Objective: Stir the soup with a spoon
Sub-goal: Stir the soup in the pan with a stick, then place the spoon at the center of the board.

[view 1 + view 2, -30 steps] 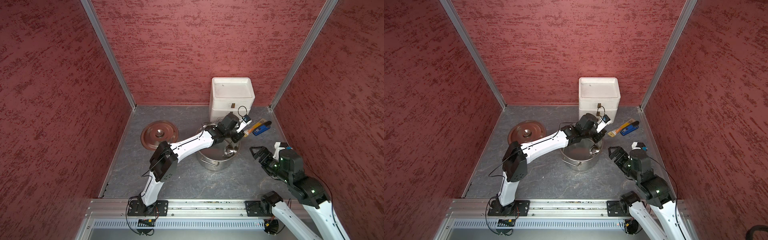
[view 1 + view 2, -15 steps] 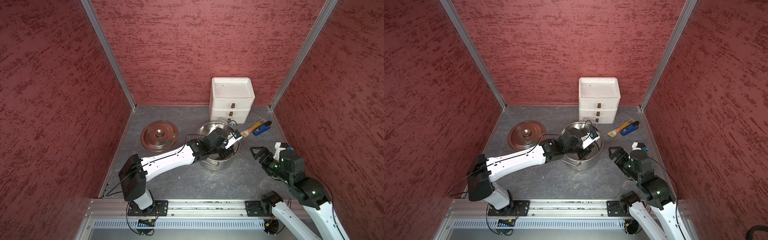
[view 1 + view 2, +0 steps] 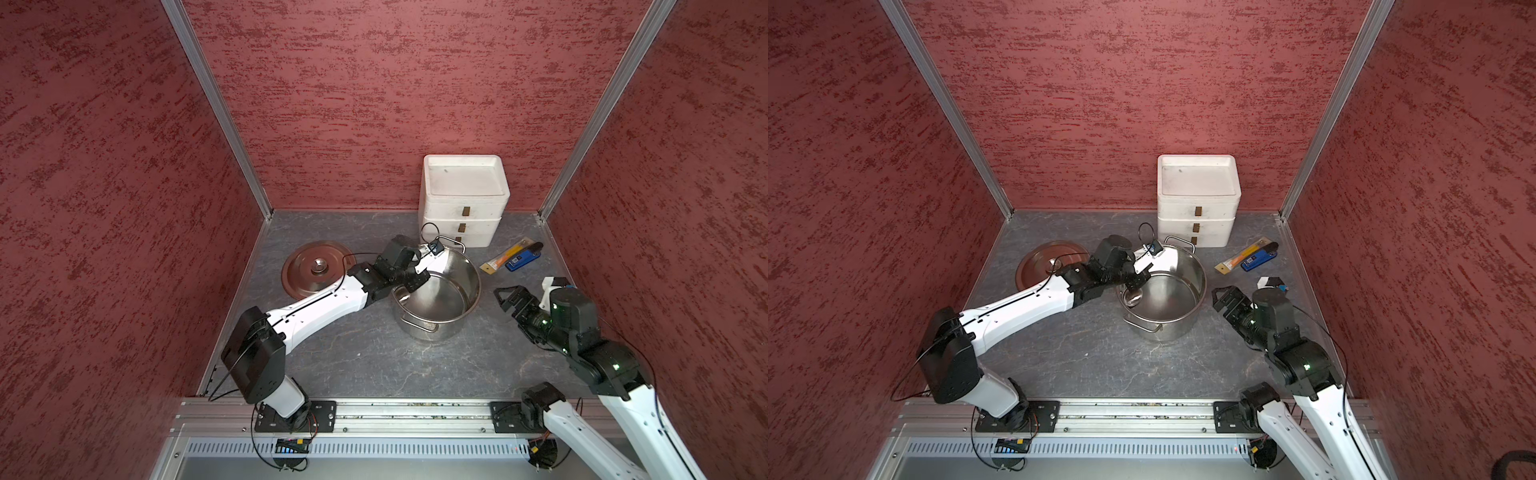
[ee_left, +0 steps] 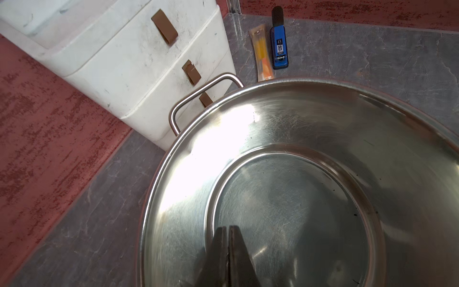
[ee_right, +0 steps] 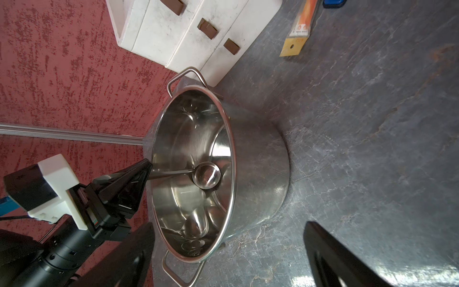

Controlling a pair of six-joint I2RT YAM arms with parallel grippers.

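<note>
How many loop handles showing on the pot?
2. Far handle sits on the pot rim beside the white drawer unit; near handle faces the front rail. None seem hidden.

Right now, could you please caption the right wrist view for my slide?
Left gripper holds the spoon with its bowl inside the empty stainless-steel stockpot.

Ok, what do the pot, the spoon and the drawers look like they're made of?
Pot: polished steel, probably stainless; mirror reflections, fine scratches.
Spoon: same shiny silver metal, bright glints.
Drawers: matte white, likely plastic, scuffed; the brown pulls are unclear.
</note>
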